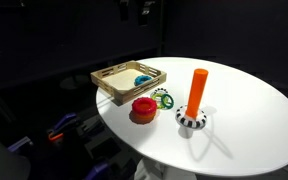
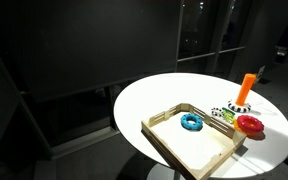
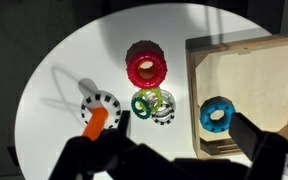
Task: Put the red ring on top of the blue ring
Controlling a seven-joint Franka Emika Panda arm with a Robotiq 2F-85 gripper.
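Note:
The red ring lies on the white round table, just outside the wooden tray; it shows in both exterior views. The blue ring lies flat inside the wooden tray, also seen in both exterior views. My gripper is open and empty. It hangs high above the table, over the area between the tray's edge and the rings.
A green ring overlaps a black-and-white striped ring just below the red ring. An orange peg stands upright on a striped base near the table's middle. Dark surroundings ring the table.

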